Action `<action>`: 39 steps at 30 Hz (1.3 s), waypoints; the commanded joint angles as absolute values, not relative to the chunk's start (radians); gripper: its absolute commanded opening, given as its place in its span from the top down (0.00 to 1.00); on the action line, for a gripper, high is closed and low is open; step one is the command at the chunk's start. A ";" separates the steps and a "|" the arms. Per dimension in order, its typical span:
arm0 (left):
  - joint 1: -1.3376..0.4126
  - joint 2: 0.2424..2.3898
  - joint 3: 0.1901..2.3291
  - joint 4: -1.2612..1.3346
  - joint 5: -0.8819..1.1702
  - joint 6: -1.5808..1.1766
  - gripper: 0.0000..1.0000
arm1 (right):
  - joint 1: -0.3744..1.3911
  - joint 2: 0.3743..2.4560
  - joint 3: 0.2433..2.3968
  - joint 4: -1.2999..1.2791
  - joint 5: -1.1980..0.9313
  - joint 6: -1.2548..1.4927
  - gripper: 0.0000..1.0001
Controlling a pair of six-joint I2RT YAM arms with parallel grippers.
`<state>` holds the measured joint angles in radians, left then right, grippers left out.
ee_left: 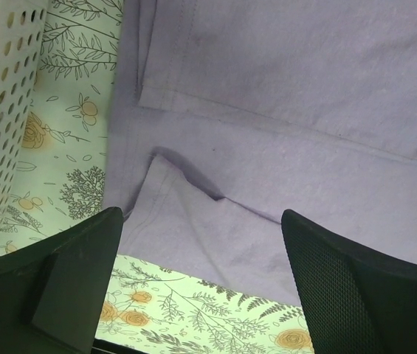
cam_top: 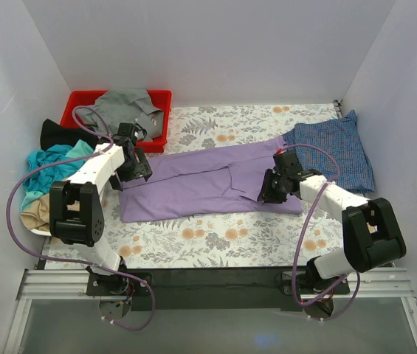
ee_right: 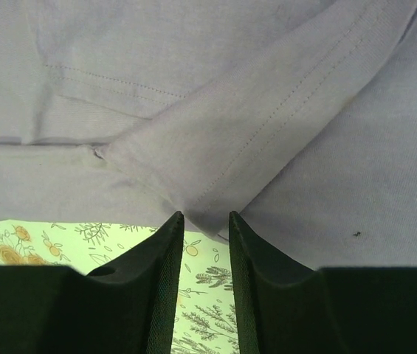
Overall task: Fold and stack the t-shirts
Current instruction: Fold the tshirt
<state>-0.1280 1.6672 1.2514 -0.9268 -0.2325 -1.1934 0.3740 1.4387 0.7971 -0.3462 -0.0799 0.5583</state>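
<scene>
The lavender t-shirt [cam_top: 201,184] lies spread across the middle of the floral table cover [cam_top: 223,236], partly folded lengthwise. My left gripper [cam_top: 136,168] hangs over its left end, jaws wide open and empty; in the left wrist view [ee_left: 201,215] the shirt [ee_left: 282,110] and a small folded flap lie below. My right gripper [cam_top: 273,188] is at the shirt's right part. In the right wrist view [ee_right: 205,215] its jaws stand narrowly apart, a folded hem corner of the shirt [ee_right: 193,74] just at the fingertips. A blue checked t-shirt [cam_top: 337,151] lies at back right.
A red bin [cam_top: 83,99] at back left holds a grey shirt [cam_top: 127,103]. A white perforated basket [ee_left: 9,110] at the left holds teal [cam_top: 49,162], tan [cam_top: 35,214] and black [cam_top: 60,133] shirts. White walls enclose the table.
</scene>
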 commanded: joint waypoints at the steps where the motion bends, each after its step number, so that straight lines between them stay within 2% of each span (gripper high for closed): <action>1: -0.133 1.658 1.247 -0.916 -0.222 -1.183 0.12 | 0.373 1.460 0.801 -0.327 -0.058 0.563 0.62; 4: -0.137 1.663 1.249 -0.917 -0.225 -1.178 0.12 | 0.371 1.471 0.804 -0.324 -0.049 0.558 0.64; 7: -0.137 1.664 1.253 -0.917 -0.226 -1.177 0.11 | 0.371 1.480 0.807 -0.316 -0.045 0.554 0.71; 9: -0.137 1.669 1.255 -0.917 -0.229 -1.175 0.11 | 0.371 1.488 0.813 -0.313 -0.044 0.551 0.80; 10: -0.137 1.677 1.258 -0.917 -0.229 -1.175 0.11 | 0.371 1.489 0.815 -0.308 -0.046 0.549 0.87; 13: -0.137 1.681 1.258 -0.916 -0.230 -1.174 0.11 | 0.371 1.496 0.824 -0.298 -0.052 0.540 0.99; 24: -0.138 1.697 1.259 -0.910 -0.229 -1.170 0.11 | 0.371 1.492 0.937 -0.291 -0.043 0.480 0.99; 37: -0.138 1.687 1.255 -0.905 -0.235 -1.167 0.11 | 0.371 1.776 1.242 -0.276 -0.052 0.391 0.99; 39: -0.138 1.686 1.252 -0.905 -0.235 -1.169 0.11 | 0.370 1.830 1.301 -0.285 -0.061 0.379 0.91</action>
<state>-0.1333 1.7081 1.2499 -0.9119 -0.2276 -1.1751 0.3740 1.7988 1.2175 -0.3073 -0.0483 0.4179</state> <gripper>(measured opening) 0.892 0.081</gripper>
